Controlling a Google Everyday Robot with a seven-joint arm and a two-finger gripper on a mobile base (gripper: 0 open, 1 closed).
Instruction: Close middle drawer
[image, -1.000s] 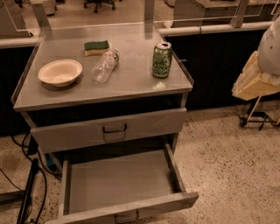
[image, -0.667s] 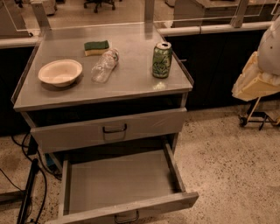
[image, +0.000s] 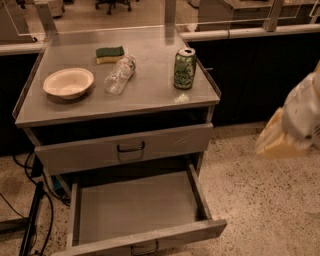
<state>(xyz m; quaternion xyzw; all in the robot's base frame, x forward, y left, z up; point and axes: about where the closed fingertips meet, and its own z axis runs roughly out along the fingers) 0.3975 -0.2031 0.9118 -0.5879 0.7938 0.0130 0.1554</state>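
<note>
**Item: middle drawer** (image: 135, 207). Grey sheet-metal tray with low sides, drawn far out of the cabinet toward the camera. It looks empty. Its narrow front panel (image: 190, 233) runs along the bottom edge of the view, and the small dark bar handle (image: 145, 248) sits at the panel's centre, partly cut off by the frame.

**Handling.** You can judge it rigid and fairly light with nothing inside, so it should slide on its runners without flexing. It is not fragile. You need no grip to close it: press flat against the front panel near the handle. Pushing near the centre should keep the tray from skewing and binding.

**Item: claw** (image: 292, 127). A pale blurred shape at the right edge, hanging above the floor and level with the taller-fronted upper drawer (image: 90, 155). Whether it is spread or closed, you cannot tell.

**Relation.** The front panel lies lower than the claw and well apart from it, to its left and nearer the camera. Nothing touches the drawer.

**Also present, on the tabletop** (image: 150, 95): a bowl (image: 68, 82), a sponge (image: 110, 54), a clear bottle (image: 120, 75) lying on its side, and an upright green can (image: 184, 68).
</note>
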